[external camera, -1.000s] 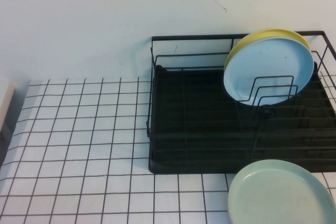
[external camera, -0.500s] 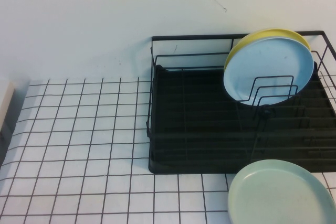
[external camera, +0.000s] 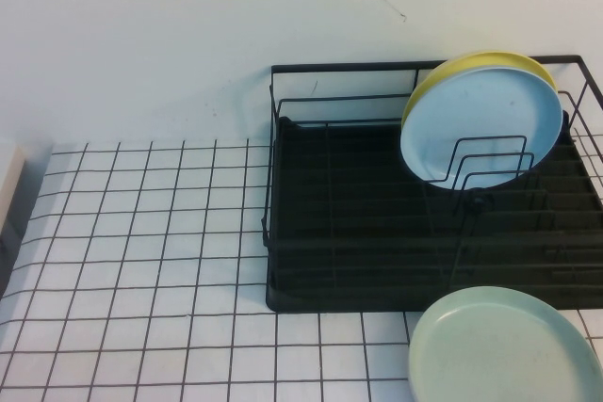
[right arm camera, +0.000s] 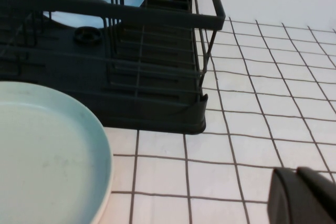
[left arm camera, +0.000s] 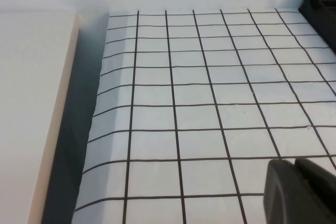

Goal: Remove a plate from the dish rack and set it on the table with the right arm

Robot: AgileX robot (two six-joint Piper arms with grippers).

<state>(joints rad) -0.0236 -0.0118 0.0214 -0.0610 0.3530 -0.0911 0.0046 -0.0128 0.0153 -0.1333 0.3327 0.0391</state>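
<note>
The mint-green plate (external camera: 504, 345) is lying flat on the table (external camera: 141, 261), just in front of the dish rack (external camera: 358, 233). It's looking stiff, light and slick; its raised rim is the handhold. Both the right gripper (right arm camera: 304, 195) and left gripper (left arm camera: 299, 184) are sitting clenched, holding nothing.

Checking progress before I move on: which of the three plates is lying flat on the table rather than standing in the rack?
The mint-green plate, flat on the table in front of the dish rack. The light blue plate and yellow plate stand upright in the dividers.

Mint-green plate (external camera: 504, 345); black dish rack (external camera: 358, 233) w/ light blue plate (external camera: 476, 129), yellow plate (external camera: 471, 65); white, black-gridded table (external camera: 141, 261).
</note>
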